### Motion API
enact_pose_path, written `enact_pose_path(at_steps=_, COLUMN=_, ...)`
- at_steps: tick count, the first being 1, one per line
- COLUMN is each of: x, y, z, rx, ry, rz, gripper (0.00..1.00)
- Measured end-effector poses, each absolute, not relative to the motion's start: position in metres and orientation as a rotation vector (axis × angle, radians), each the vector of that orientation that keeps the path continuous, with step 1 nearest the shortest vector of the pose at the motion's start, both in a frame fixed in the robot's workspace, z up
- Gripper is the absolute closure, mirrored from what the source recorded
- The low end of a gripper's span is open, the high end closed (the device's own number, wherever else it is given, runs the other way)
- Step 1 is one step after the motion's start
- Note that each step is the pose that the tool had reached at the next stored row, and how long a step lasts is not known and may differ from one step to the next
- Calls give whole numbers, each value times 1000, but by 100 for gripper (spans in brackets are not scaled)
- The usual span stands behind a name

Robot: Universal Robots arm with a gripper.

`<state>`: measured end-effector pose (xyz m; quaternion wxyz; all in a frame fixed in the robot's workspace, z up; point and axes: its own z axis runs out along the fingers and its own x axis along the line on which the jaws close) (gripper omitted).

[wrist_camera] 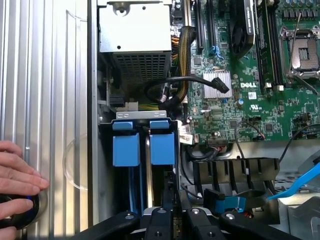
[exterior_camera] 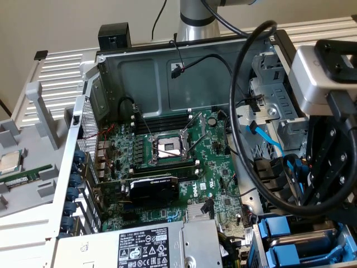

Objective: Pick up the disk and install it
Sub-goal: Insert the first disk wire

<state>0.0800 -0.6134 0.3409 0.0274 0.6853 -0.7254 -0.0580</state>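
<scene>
- Closely drawn together, the fingers (wrist_camera: 169,216) are seen above the drive bay (wrist_camera: 145,116); whether anything is pinched between them cannot be told.
- Just ahead of the fingers and in line with them, the disk (wrist_camera: 162,145) is seated upright in the bay and is known by its blue carrier tab.
- A second carrier (wrist_camera: 125,147), also blue, is lodged right beside it in the same bay, with a thin silver edge showing between the two.
- Beside the bay, a row of black cable clips (wrist_camera: 235,172) is found, and a light blue cable (wrist_camera: 300,181) is run past them.
- Beyond the bay, the grey power supply (wrist_camera: 132,30) is mounted, with a bundle of wires (wrist_camera: 186,60) led out at its side.
- Further off, the green motherboard (wrist_camera: 250,100) is laid flat in the case (exterior_camera: 145,72), its socket (wrist_camera: 304,52) left open.
- In the exterior view, a thick black cable (exterior_camera: 240,100) is looped over the open case, towards that view's right.
- Outside the case wall, the ribbed silver counter (wrist_camera: 50,75) is touched by a hand (wrist_camera: 17,175), which is rested near a dark round object (wrist_camera: 20,212).
</scene>
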Motion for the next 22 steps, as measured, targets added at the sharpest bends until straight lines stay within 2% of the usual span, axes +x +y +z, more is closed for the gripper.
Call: enact_pose_path(at_steps=22, x=81, y=-614, z=340, rx=2110, ry=-2248, rz=-181, gripper=84)
